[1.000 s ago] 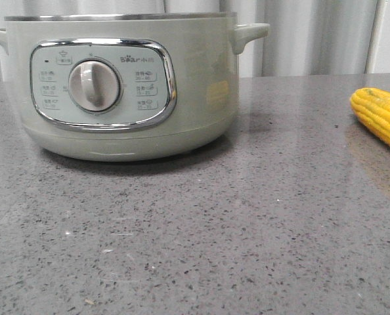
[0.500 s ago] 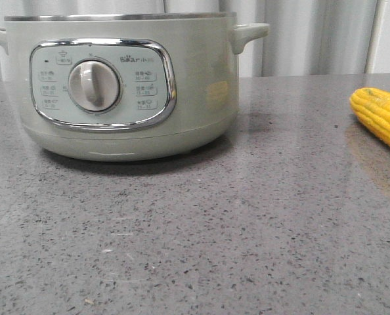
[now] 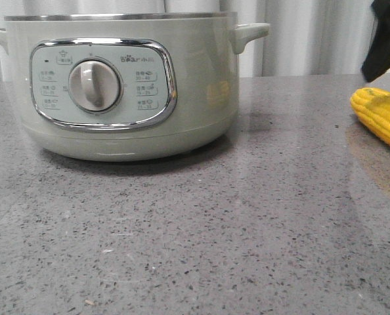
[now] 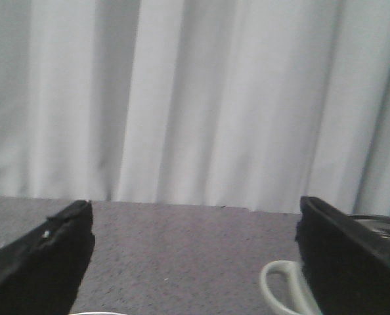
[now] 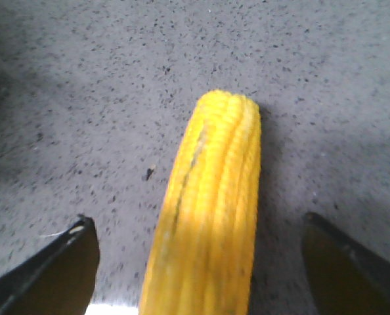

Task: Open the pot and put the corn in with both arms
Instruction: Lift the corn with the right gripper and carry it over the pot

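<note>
The pot (image 3: 119,88), a pale sage-green cooker with a grey dial, stands at the back left in the front view; its top is just inside the frame. The corn (image 3: 382,117) lies on the counter at the far right. In the right wrist view the corn (image 5: 211,216) lies lengthwise between the fingers of my open right gripper (image 5: 196,226), which hovers over it without touching. A black part of my right arm (image 3: 387,36) shows above the corn. My left gripper (image 4: 194,216) is open and empty, with a pot handle (image 4: 278,289) beside one finger.
The grey speckled counter (image 3: 215,230) stretches from the pot to the front edge. A pale curtain (image 4: 201,98) hangs behind the counter.
A black part of my right arm has come into the front view at the top right, above the corn. The pot and the corn have not moved.
</note>
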You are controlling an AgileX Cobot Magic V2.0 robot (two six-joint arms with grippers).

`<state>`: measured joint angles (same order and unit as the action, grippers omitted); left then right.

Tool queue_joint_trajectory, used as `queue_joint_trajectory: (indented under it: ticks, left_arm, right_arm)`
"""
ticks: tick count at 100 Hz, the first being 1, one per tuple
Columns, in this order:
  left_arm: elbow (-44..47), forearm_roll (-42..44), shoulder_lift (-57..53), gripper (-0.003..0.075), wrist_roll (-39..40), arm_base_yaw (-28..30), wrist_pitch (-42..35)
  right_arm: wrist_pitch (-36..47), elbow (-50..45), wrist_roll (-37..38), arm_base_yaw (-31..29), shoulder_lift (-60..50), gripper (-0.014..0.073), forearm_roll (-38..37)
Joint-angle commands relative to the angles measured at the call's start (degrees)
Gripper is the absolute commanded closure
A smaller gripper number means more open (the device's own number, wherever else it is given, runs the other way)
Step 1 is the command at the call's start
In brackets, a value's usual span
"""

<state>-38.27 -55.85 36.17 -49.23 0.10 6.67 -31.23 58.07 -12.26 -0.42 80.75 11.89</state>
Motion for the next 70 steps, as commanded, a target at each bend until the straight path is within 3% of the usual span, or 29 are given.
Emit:
queue_joint_trajectory:
  ticks: [1,22,51,70]
  left_arm:
    - [-1.98,-0.71,-2.76,0.0156,-0.03,-1.08,0.11]
    - [-1.98,-2.12,-6.18,0.0156,-0.03,-1.21,2.28]
    - [-1.98,-6.24,-6.29,0.0156,-0.03,-1.21,5.85]
    - [-1.98,-13.92,-6.29,0.0156,-0.03,-1.21,6.67]
  right_arm:
    - [2.16,3.76,-0.41,-0.37,1.78,0.0075,0.00]
    - [1.37,4.24,0.71,-0.37,6.07,0.0090,0.25]
    - [-5.47,7.31,0.71,-0.37,5.00,0.0443,2.11]
    - [-3.34,19.21,0.61,5.03,-2.08,0.0463,7.32]
